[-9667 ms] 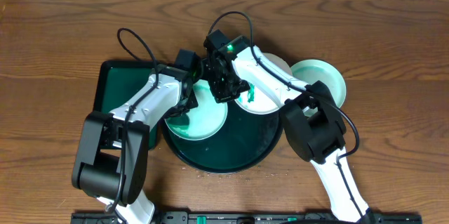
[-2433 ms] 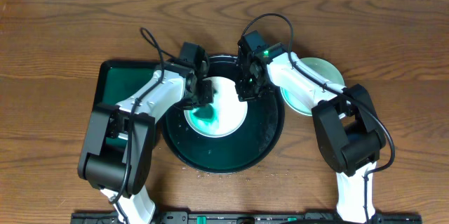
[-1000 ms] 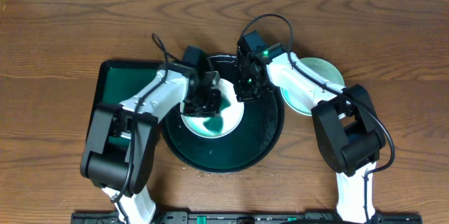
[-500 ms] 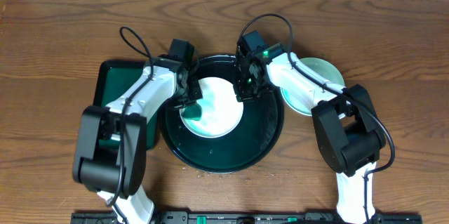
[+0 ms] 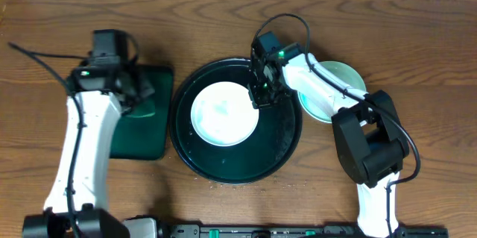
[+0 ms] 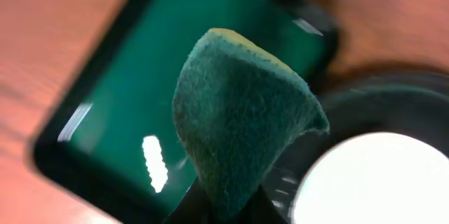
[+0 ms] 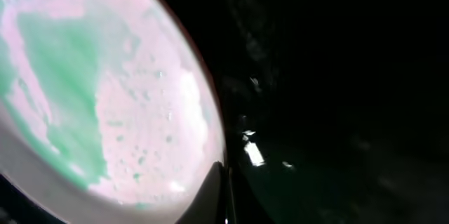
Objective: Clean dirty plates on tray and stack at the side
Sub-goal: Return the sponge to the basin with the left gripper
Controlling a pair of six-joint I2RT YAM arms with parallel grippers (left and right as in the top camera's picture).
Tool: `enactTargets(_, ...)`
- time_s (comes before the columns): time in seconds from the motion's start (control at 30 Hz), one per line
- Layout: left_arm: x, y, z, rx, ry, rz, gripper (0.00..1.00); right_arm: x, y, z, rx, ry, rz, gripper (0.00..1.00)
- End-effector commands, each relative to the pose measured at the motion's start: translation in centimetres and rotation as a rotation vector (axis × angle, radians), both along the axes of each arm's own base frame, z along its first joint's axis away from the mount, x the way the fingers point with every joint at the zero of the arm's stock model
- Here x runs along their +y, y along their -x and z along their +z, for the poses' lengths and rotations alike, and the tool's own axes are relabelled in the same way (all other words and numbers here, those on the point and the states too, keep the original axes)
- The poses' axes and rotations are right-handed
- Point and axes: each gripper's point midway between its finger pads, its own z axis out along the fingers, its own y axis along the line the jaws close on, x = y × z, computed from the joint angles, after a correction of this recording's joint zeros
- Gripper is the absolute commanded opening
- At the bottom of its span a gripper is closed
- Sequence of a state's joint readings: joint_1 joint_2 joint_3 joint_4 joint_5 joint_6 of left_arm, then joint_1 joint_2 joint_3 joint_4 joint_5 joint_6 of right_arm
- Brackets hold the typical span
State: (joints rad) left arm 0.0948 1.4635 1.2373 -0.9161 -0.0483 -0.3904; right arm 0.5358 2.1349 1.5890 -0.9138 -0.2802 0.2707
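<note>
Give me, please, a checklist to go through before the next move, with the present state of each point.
1. Left gripper shut on the green sponge: ok.
2. Left gripper off the black tray, over the green tray: ok.
3. Right gripper shut at the rim of the white plate: ok; real pinch on the rim: cannot tell.
4. That plate wiped clean: not ok, a pale green film shows in the right wrist view.
5. Mint-green plate at the side, bare where visible: ok.
</note>
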Motion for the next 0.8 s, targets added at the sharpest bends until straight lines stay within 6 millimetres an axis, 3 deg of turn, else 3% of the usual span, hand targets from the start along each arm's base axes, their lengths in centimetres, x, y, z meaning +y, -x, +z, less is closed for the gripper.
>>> enactTargets(0.0,3.4,1.4,-2.3,0.093,-0.041,0.052,0.07,-1.9,-3.0,3.4,-0.216,0.210,0.013,0.01)
enactTargets(0.13,5.4,2.2,-4.1,0.117,0.022,0.298,0.07,-2.3,-4.7,8.0,-0.402,0.315,0.003,0.01)
enactTargets(0.27,5.6,2.4,-4.9,0.145,0.032,0.309,0.07,-1.8,-4.5,11.1,-0.482,0.308,0.003,0.01)
enactTargets(0.3,5.6,2.4,-5.0,0.149,0.032,0.309,0.07,-1.3,-4.1,10.9,-0.453,0.270,0.013,0.01)
enactTargets(0.33,5.6,2.4,-5.0,0.149,0.033,0.309,0.07,-0.7,-3.6,10.5,-0.408,0.217,0.021,0.09)
enactTargets(0.4,5.6,2.4,-5.0,0.148,0.032,0.306,0.07,-0.1,-2.8,9.3,-0.305,0.113,0.022,0.34)
enactTargets(0.47,5.6,2.4,-5.0,0.152,0.027,0.287,0.07,0.1,-2.2,8.4,-0.222,0.036,0.018,0.41)
enactTargets(0.57,5.6,2.4,-5.0,0.155,0.023,0.272,0.07,0.3,-1.4,6.4,-0.102,-0.046,0.019,0.42)
enactTargets(0.77,5.6,2.3,-5.0,0.156,0.017,0.248,0.07,0.5,-0.7,2.0,0.014,-0.036,0.032,0.39)
